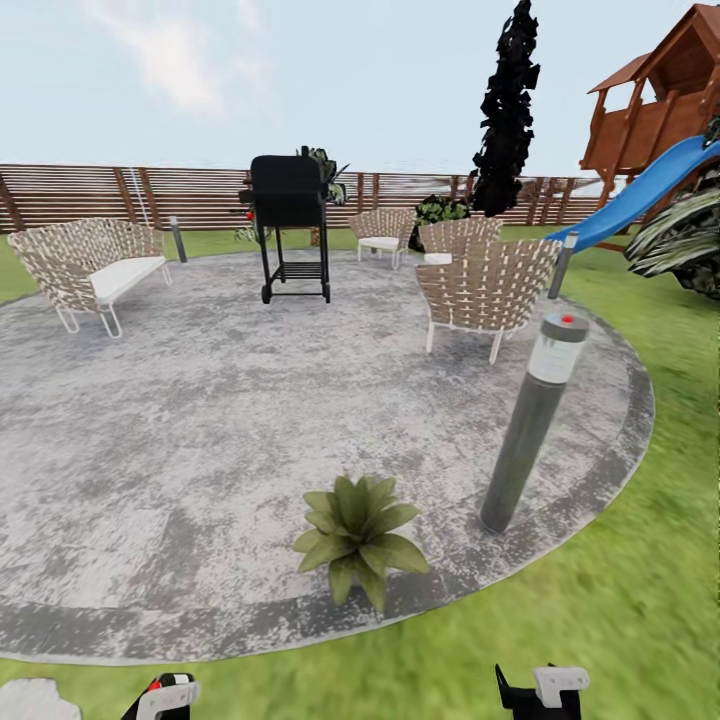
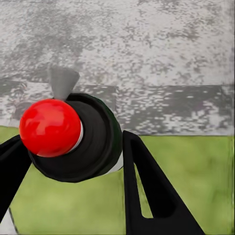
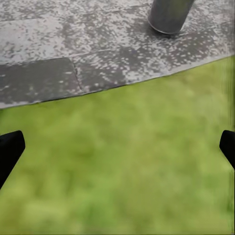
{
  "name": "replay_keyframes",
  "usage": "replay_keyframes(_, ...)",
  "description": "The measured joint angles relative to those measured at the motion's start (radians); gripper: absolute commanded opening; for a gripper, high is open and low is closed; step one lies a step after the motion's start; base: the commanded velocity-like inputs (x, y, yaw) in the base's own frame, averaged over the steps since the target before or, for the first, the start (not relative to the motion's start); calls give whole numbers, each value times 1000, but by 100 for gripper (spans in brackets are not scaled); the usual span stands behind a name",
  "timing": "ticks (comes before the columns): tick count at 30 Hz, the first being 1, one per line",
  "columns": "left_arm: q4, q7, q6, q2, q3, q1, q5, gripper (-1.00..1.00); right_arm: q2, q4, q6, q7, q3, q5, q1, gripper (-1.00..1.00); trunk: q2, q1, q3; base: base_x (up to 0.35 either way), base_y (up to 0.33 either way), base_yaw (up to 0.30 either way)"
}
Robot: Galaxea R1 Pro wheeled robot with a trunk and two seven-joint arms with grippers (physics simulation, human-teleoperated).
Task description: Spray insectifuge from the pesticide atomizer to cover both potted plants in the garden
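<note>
Grey paving [image 1: 200, 420] carries one potted plant [image 1: 357, 537] low centre; left fingers [image 2: 147, 186] grasp the pesticide atomizer [image 2: 73, 137], right fingers [image 3: 10, 152] released; aim nozzle squarely at leaves.

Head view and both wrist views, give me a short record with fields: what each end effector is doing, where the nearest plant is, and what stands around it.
left end effector: shut on the pesticide atomizer, red knob toward the camera
right end effector: open, nothing between its fingers, over grass
potted plant: low rosette on the paved round's near edge
bollard light: upright, to the plant's right
grill: black, at the far side
wicker chair: behind the bollard
</note>
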Motion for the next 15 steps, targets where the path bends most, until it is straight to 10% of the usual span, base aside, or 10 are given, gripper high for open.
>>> replay_keyframes(10, -7, -32, 6, 16, -16, -13, -20, -100, 3, -22, 3, 4, 40, 32, -1, 100, 0, 0, 0, 0, -7, 0)
replay_keyframes(15, -12, -247, 12, 51, -22, -15, -140, -100, 3, -143, 5, 5, 144, 134, -2, 100, 0, 0, 0, 0, 0, 0)
